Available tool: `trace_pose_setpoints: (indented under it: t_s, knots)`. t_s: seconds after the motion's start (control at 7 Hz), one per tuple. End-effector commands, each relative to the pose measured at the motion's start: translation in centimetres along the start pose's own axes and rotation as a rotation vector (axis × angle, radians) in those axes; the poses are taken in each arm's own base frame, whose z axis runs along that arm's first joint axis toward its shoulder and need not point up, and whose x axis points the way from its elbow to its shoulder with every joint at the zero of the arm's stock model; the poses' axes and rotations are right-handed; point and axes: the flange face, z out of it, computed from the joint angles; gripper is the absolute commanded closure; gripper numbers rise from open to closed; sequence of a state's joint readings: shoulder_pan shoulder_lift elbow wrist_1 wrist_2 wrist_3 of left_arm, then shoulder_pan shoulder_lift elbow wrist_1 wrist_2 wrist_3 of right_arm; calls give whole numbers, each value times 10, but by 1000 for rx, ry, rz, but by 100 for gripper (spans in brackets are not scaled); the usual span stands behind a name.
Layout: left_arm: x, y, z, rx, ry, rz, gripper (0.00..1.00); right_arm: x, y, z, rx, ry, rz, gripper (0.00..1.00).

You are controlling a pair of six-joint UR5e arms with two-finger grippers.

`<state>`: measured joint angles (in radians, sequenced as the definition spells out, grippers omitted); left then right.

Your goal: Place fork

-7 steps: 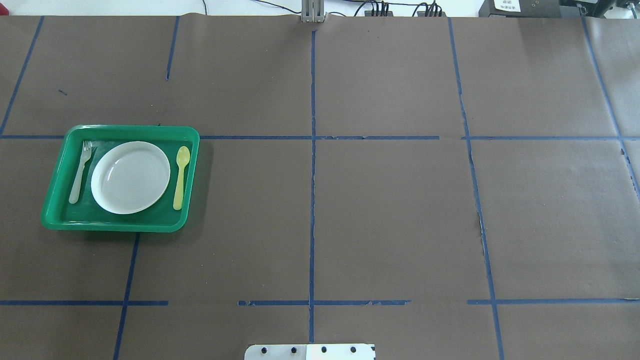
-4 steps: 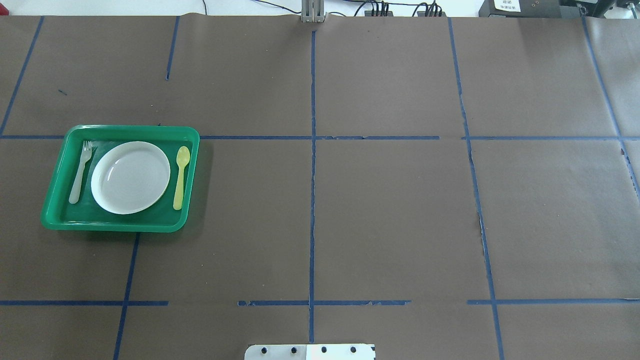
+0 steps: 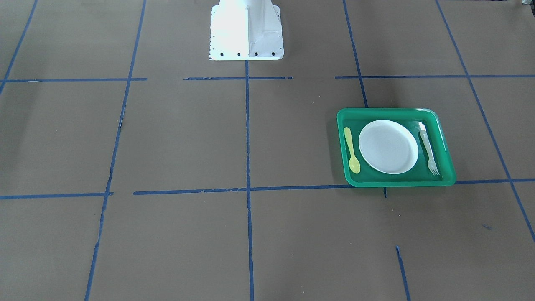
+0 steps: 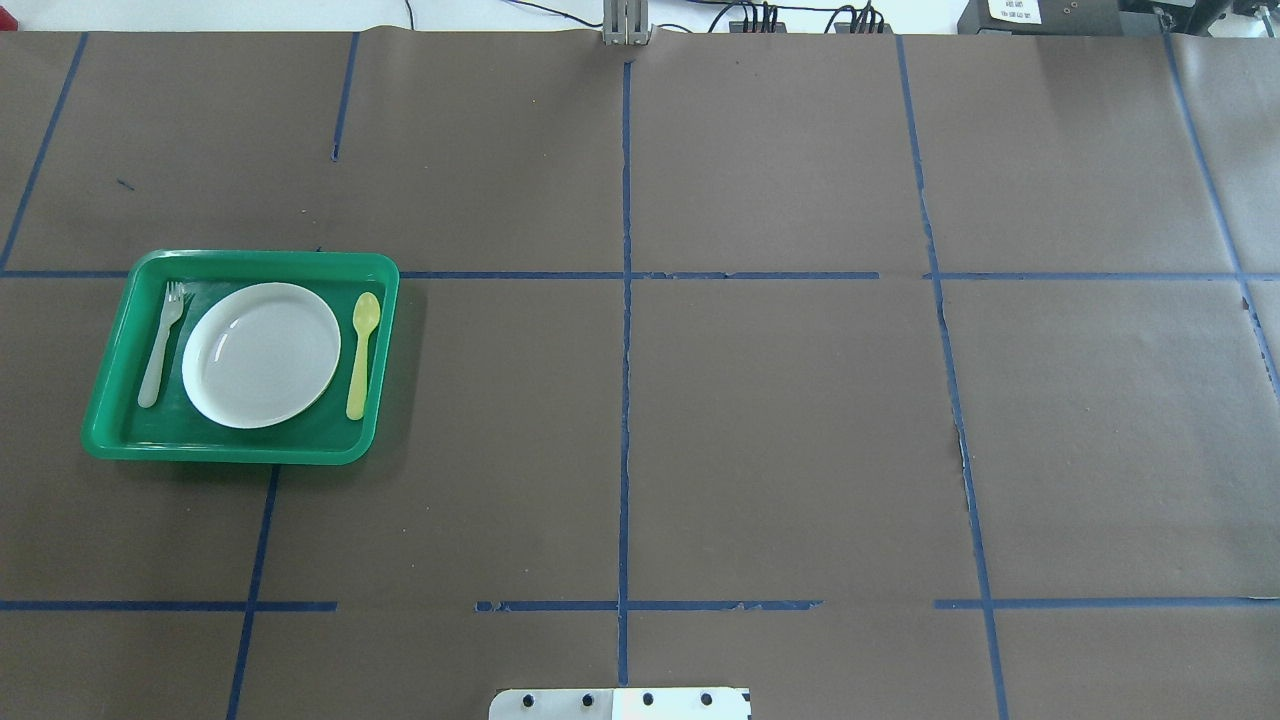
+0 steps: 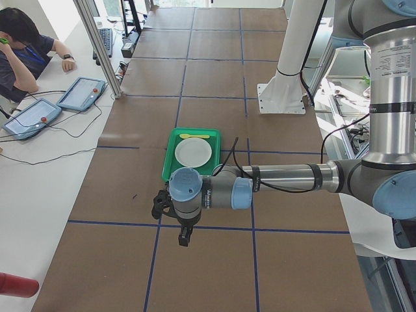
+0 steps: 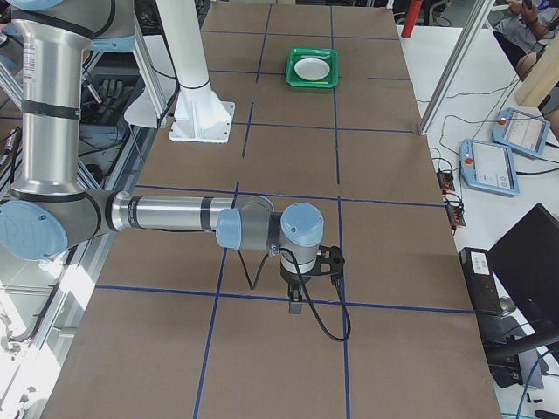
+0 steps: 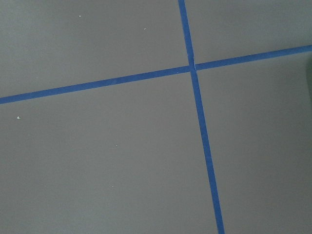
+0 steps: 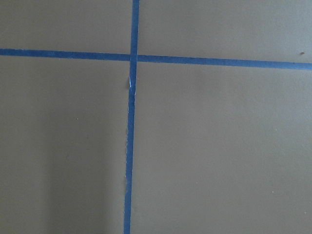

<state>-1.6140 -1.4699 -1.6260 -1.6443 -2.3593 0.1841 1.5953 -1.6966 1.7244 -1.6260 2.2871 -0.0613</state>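
The pale white fork point(image 4: 160, 345) lies in the green tray point(image 4: 240, 258), along its left side, left of the white plate point(image 4: 262, 355). In the front-facing view the fork point(image 3: 429, 152) lies right of the plate point(image 3: 388, 146) in the tray point(image 3: 393, 110). My left gripper point(image 5: 184, 237) shows only in the exterior left view, hanging over bare table on the near side of the tray. My right gripper point(image 6: 297, 305) shows only in the exterior right view, far from the tray point(image 6: 313, 68). I cannot tell whether either is open or shut.
A yellow spoon point(image 4: 360, 355) lies in the tray on the plate's other side. The robot's white base point(image 3: 245, 33) stands at the table's edge. Brown paper with blue tape lines point(image 7: 195, 68) covers the table. An operator point(image 5: 23, 52) sits beside tablets.
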Motion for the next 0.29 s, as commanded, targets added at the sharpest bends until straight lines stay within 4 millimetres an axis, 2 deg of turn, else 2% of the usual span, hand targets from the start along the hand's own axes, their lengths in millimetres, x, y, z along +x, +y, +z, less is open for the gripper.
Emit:
trace_pose_setpoints:
  t_s: [0.0, 0.14]
  knots:
    - [0, -1, 0, 1, 0, 1, 0, 0, 0, 0, 0, 0, 0, 0]
    - [1, -3, -2, 4, -1, 4, 0, 0, 0, 0, 0, 0, 2, 0]
